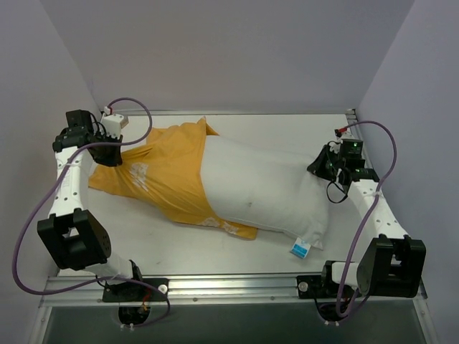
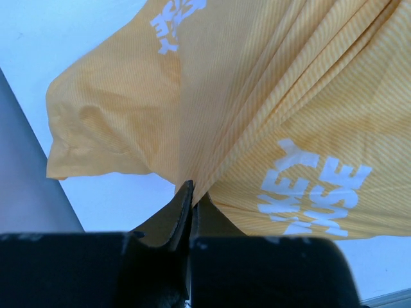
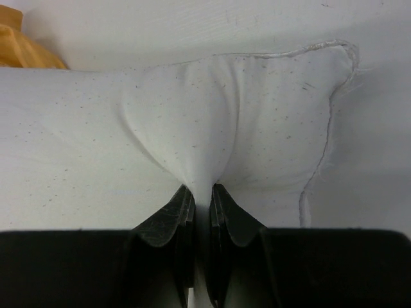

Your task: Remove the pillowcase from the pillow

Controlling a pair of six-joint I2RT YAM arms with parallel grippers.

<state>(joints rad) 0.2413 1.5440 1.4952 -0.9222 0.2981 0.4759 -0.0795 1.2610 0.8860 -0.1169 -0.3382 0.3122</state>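
Pillowcase [image 1: 161, 179] over left end, pillow [image 1: 265, 190] lengthwise left-right, tag [image 1: 300, 249] near-right

pillowcase [image 1: 168, 175] left, pillow [image 1: 267, 190] right, partly inside

Robotics lab, enclosed test cell. A white table [image 1: 165, 247] is boxed in by plain grey-lilac walls [image 1: 229, 50] on the left, far and right sides. An aluminium rail [image 1: 237, 284] along the near edge carries the left arm [image 1: 72, 186] and the right arm [image 1: 376, 208], both white and black. Purple cables [image 1: 20, 244] loop loose beside them. A pillow [image 1: 265, 190] lies on the table between the arms.
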